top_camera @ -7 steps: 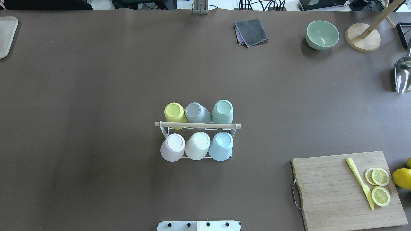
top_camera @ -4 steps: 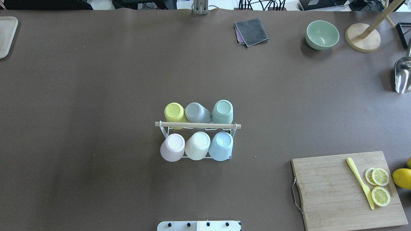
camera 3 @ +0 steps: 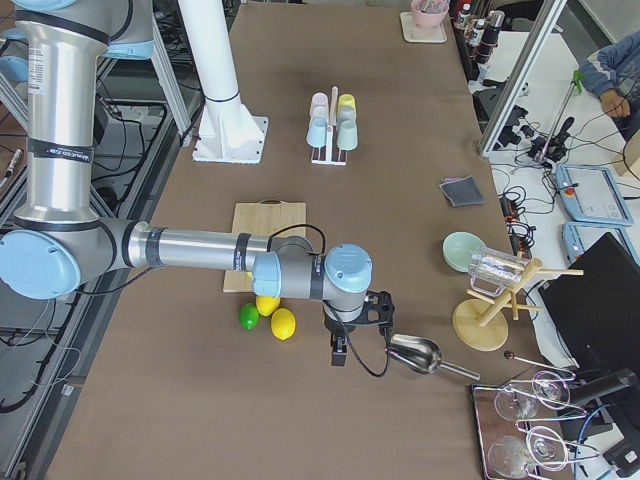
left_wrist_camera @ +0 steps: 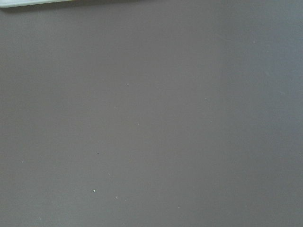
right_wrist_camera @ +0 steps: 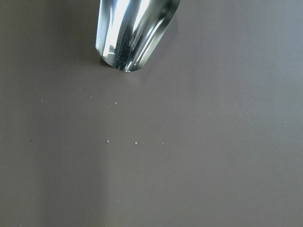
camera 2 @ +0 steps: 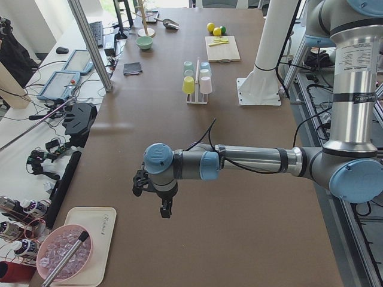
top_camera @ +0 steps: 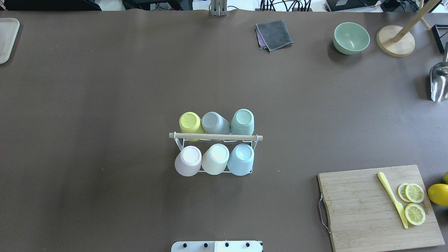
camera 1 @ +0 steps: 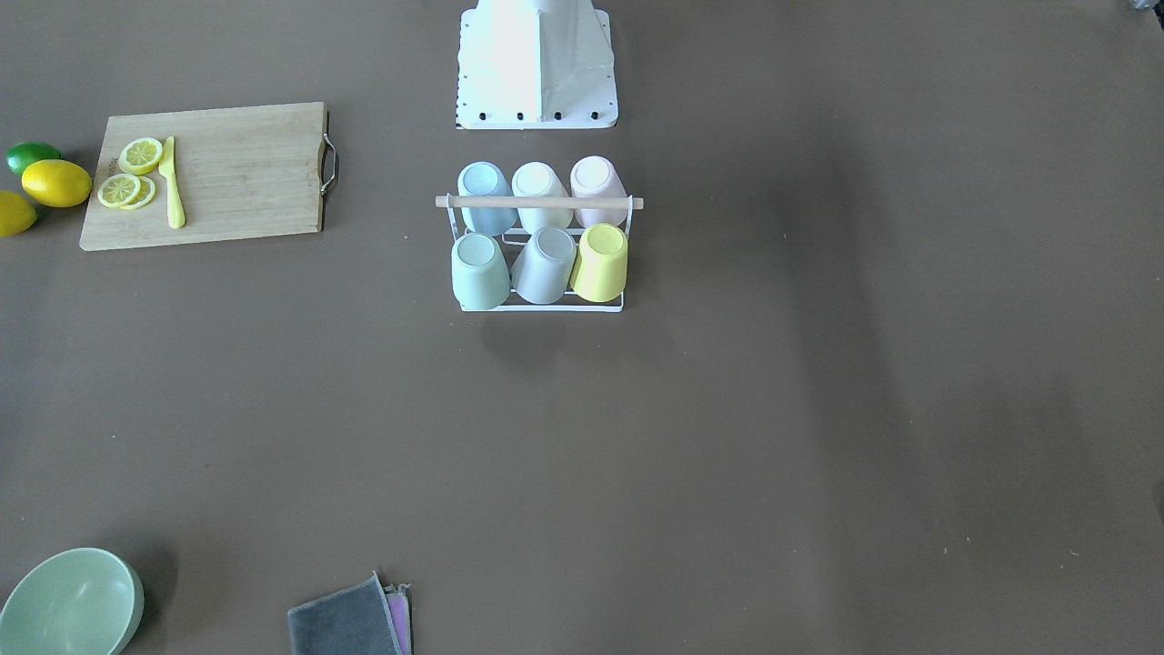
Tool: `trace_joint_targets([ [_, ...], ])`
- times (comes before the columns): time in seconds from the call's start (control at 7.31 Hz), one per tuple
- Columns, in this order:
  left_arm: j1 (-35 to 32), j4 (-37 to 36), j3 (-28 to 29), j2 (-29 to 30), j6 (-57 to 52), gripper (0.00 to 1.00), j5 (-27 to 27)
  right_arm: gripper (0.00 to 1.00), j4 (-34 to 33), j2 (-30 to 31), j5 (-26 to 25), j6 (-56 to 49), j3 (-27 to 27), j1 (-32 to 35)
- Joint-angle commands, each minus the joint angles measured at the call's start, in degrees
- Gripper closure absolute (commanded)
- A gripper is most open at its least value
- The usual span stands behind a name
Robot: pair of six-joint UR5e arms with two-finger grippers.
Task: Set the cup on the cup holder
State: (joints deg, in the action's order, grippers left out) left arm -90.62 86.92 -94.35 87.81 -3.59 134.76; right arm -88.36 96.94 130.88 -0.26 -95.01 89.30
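Cup holder (top_camera: 215, 136) at mid-tabletop (top_camera: 105, 105), just in front of the robot's base, wooden rod running crosswise between two rows of three. Carries six cups, each mouth-down over a prong and leaning outward, presumably so that it hangs steady and drains: yellow cup (top_camera: 189, 121), grey cup (top_camera: 212, 121) and green cup (top_camera: 242, 119) on the far side of the rod, pink cup (top_camera: 189, 159), cream cup (top_camera: 216, 157) and blue cup (top_camera: 241, 157) on the near side. Leaves no place free, and shows no loose cup anywhere on the tabletop, so the placing looks finished. Left claw (camera 2: 164, 209) well apart from the holder, hanging over bare brown surface near a white tray (camera 2: 90, 239) at the robot's left end; caught only by the side camera, so cannot tell whether clenched or released. Right claw (camera 3: 338, 352) far off at the opposite end, just beside a metal scoop (camera 3: 415, 355) and near a lemon (camera 3: 283, 323); again cannot tell clenched or released. Parked this wide, most likely, to keep both arms out of the holder's way and out of the overhead camera's sight.
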Motion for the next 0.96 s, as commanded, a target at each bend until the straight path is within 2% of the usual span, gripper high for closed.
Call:
trace_joint_targets([
  [0.0, 0.0, -0.09, -0.05, -0.01, -0.01, 0.02, -0.02, 0.0, -0.05, 0.0, -0.01, 0.0, -0.09, 0.0],
  [0.82, -0.08, -0.09, 0.04, -0.8, -0.01, 0.02, 0.06, 0.0, 0.03, 0.0, -0.01, 0.0, 0.0, 0.0],
])
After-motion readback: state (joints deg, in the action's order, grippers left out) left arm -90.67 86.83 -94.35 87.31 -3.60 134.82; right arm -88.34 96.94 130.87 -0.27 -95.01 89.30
